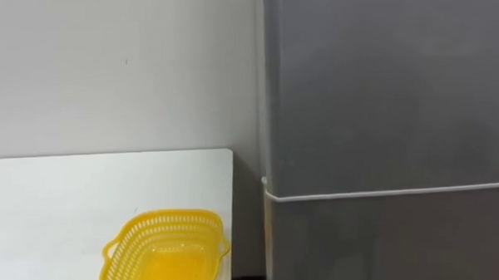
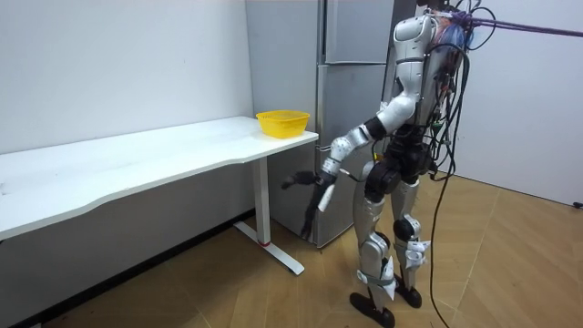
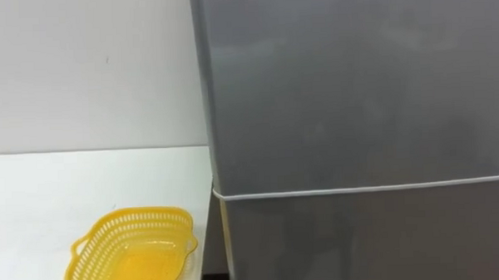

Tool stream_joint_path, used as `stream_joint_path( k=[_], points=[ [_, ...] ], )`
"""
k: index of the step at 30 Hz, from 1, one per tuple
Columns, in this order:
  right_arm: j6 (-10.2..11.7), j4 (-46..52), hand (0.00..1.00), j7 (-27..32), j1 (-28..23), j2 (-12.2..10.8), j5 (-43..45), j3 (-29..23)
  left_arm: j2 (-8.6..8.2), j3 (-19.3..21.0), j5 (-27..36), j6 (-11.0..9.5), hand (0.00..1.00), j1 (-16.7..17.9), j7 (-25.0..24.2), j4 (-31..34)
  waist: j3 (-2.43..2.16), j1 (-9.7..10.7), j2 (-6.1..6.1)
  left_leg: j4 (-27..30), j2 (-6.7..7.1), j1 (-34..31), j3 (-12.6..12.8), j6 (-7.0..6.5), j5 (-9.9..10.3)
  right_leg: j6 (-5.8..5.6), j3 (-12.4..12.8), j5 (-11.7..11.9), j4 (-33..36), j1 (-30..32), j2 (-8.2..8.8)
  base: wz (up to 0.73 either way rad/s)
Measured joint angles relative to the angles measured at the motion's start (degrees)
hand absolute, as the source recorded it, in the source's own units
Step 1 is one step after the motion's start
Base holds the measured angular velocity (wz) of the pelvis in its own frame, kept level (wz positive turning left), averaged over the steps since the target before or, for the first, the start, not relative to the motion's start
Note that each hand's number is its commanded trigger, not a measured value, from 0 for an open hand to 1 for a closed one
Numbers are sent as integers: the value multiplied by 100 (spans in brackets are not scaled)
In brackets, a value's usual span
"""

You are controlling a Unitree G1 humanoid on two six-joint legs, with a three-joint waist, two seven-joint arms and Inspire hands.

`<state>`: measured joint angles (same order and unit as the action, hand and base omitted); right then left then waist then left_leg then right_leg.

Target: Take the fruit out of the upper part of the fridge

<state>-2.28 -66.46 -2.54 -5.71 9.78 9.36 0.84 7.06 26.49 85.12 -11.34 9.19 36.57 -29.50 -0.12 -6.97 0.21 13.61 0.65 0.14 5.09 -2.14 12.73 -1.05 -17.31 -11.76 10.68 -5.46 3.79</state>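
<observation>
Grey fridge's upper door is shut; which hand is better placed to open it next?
Probably left. The left hand reaches forward, low, toward the tall grey fridge, on the side nearest the edge of its closed upper door beside the white table. Which side the door opens from I cannot tell.

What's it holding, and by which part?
Nothing that shows: the left hand is low before the shut fridge, touching nothing; the yellow basket sits alone on the table.

The views' edges cut off the fridge (image 1: pixel 389 93) and the yellow basket (image 1: pixel 162 218).
</observation>
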Motion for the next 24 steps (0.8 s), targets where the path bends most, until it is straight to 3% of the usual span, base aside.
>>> stream_joint_path(
  k=[3,4,7,10,13,18,20,24],
  points=[
    [51,64,0,79,-82,57,154,-102,259,253,-351,-240,0,-21,660,655,-24,-21,46,-18,11,38,3,-8,-5,-1,1,0,1,1,4,-2],
    [60,148,0,114,-149,67,229,-128,372,351,-731,-289,0,-62,900,867,-31,-74,56,-39,11,55,9,-8,-7,-1,8,0,3,2,4,-5],
    [151,119,0,125,-288,65,422,-327,403,741,-1700,-454,0,-137,1503,2000,-32,-39,63,-58,24,77,-33,-14,-11,0,9,0,-2,-15,2,2],
    [135,88,0,114,-286,70,395,-324,566,801,-2810,-489,0,-226,1861,2754,-26,-70,78,-96,33,132,-71,-17,-13,0,16,0,-20,-37,-10,-10],
    [88,28,0,128,-268,83,302,-325,564,801,-3712,-487,0,-235,2101,3630,-27,-65,97,-100,39,133,-105,-17,-13,0,14,0,-18,-39,-10,-1],
    [87,-10,0,54,-234,121,416,-337,564,799,-4551,-460,0,-339,2006,4214,-12,68,154,-100,40,111,-134,-16,-13,-1,2,0,-18,-41,-17,2],
    [91,-9,0,-34,-224,119,470,-411,565,779,-4897,-355,0,-342,1749,4429,-14,135,135,-83,42,46,-166,-15,-13,-1,-1,-1,-22,-51,-21,9],
    [91,-41,0,-171,-250,120,474,-467,571,653,-4926,-278,0,-342,858,4913,-2,251,113,-70,93,20,-217,-13,-20,-3,-2,-2,-18,-57,-13,6]
  ],
)
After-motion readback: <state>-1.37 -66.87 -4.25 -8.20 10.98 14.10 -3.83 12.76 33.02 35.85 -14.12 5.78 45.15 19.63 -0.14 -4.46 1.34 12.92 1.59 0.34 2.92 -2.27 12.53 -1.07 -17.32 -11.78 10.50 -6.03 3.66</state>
